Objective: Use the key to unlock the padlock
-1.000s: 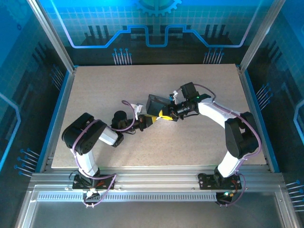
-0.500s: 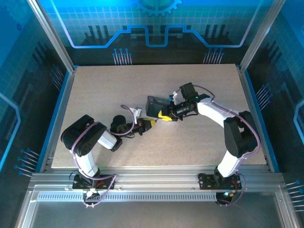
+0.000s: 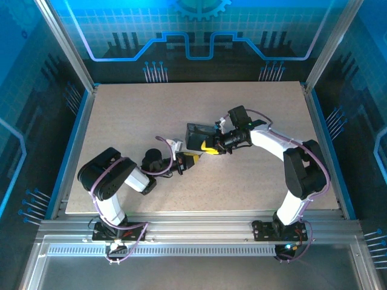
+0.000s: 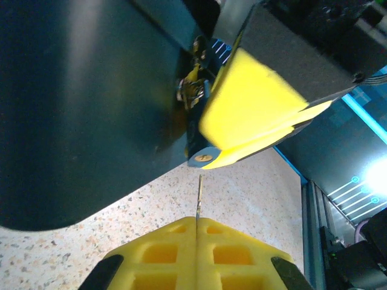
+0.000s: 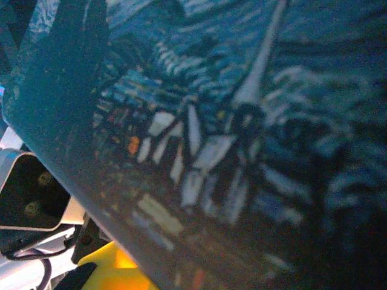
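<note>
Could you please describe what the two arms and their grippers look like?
The left arm and right arm have black joint housings and white link covers, with purple cables looping alongside. The left gripper and right gripper carry bright yellow fingers on black bodies; the left fingers show square moulded recesses.

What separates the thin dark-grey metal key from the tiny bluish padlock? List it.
The thin dark-grey metal key is a slim sliver; the tiny bluish padlock is stubbier and wider. The key is pinched in the shut left gripper; the padlock sits in the right gripper. Both are tiny beside the grippers.
</note>
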`<state>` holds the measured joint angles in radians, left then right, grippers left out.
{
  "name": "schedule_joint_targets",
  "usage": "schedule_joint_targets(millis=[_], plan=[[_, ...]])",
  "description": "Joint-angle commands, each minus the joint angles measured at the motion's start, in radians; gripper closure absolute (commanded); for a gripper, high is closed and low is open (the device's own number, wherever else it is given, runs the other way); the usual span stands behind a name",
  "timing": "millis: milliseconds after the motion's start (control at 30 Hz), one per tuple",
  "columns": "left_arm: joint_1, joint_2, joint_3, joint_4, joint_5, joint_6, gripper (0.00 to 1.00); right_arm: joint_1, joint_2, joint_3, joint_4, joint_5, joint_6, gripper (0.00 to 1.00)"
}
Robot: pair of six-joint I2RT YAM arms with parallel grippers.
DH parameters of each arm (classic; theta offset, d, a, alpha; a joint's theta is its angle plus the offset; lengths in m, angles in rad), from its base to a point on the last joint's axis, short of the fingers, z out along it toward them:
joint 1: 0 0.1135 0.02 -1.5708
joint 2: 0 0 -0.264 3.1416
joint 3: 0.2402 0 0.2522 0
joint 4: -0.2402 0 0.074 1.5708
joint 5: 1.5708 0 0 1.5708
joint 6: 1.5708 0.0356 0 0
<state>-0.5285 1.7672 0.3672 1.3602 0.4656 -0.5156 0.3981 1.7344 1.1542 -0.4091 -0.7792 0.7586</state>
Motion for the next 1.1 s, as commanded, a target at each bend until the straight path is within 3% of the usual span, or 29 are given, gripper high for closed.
schedule_joint_targets(millis=[0,433,1067], plan=[[-0.018,-0.041,-0.02,0.039,-0.052,0.082,1.0,0.001,0.007,0.032,0.007,-0.04,0.003,1.0],[-0.025,-0.036,-0.023,0.039,-0.108,0.121,1.0,0.0,0.004,0.03,0.009,-0.038,0.008,1.0],[-0.044,-0.01,0.013,0.039,-0.096,0.116,1.0,0.001,0.01,0.029,0.013,-0.034,0.012,1.0]])
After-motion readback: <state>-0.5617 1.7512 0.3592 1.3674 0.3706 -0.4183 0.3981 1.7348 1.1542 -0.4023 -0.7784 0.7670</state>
